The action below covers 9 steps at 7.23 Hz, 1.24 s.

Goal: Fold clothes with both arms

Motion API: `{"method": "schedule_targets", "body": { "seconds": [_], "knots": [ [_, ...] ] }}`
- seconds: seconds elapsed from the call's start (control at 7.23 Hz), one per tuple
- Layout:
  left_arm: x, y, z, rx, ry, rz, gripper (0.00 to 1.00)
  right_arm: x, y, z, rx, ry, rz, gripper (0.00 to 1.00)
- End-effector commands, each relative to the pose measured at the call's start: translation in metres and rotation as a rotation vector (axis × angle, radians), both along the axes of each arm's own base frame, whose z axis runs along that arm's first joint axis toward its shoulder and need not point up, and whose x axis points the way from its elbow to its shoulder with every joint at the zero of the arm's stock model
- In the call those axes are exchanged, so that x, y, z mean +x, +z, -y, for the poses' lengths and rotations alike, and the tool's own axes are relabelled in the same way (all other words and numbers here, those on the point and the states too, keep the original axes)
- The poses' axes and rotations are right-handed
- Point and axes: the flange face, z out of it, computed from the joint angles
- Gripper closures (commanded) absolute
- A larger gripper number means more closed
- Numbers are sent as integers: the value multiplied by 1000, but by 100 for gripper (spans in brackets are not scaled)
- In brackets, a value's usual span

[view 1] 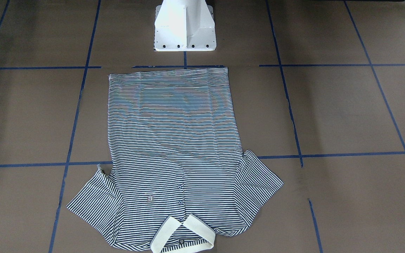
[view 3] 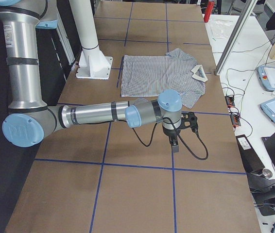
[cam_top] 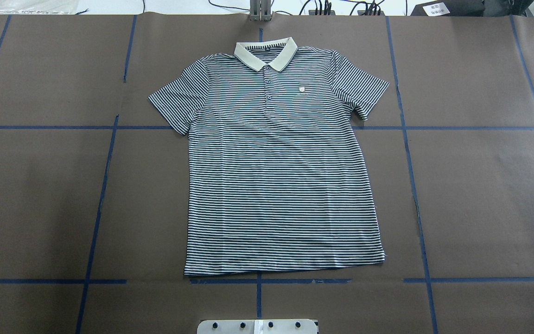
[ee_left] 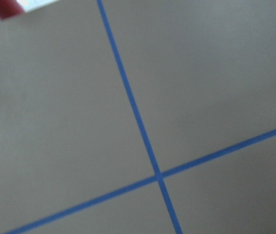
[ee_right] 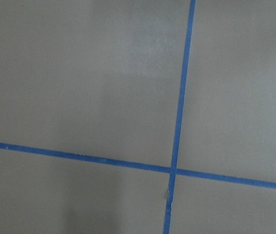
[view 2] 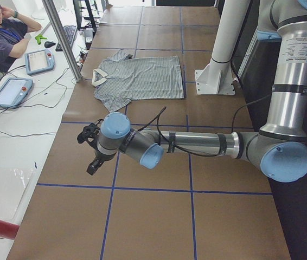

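I had the shirt [cam_top: 281,162] flat on the worktop [cam_top: 40,185], front up, both sleeves spread out. Its collar [cam_top: 265,54] pointed away from the robot and its hem [cam_top: 285,266] lay near the pedestal [view 1: 185,28].

The left arm [view 2: 197,143] reached out high over bare worktop at its own end, well apart from the shirt. The left gripper [view 2: 92,165] pointed down there, and I couldn't tell whether it was apart or together. The right arm [view 3: 94,115] did the same at the other end, and I couldn't tell with the right gripper [view 3: 175,143] either.

Both wrist views gave me mostly brown surface and crossing blue tape [ee_left: 138,122], with no cloth in them.
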Motion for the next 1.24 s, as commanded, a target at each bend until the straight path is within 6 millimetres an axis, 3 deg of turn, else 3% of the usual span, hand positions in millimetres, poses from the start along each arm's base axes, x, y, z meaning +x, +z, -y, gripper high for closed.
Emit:
{"method": "schedule_targets", "body": {
  "seconds": [0.0, 0.14, 0.28, 0.55, 0.69, 0.97, 1.11],
  "knots": [
    [0, -29, 19, 86, -64, -59, 0, -1, -14, 16, 63, 2, 8, 0],
    [0, -32, 21, 114, -71, -66, 0, -3, -38, 33, 106, -4, 17, 0],
    [0, -35, 20, 122, -70, -68, 0, -24, -69, 58, 126, -6, 28, 0],
    [0, -39, 19, 130, -67, -70, 0, -92, -128, 105, 64, 57, 105, 1],
    [0, -39, 19, 130, -67, -70, 0, -132, -143, 123, 33, 123, 148, 9],
    [1, -40, 20, 133, -66, -70, 0, -252, -150, 148, 15, 247, 199, 34],
    [1, -40, 20, 134, -65, -69, 0, -304, -152, 152, 19, 274, 203, 39]
  ]
}}
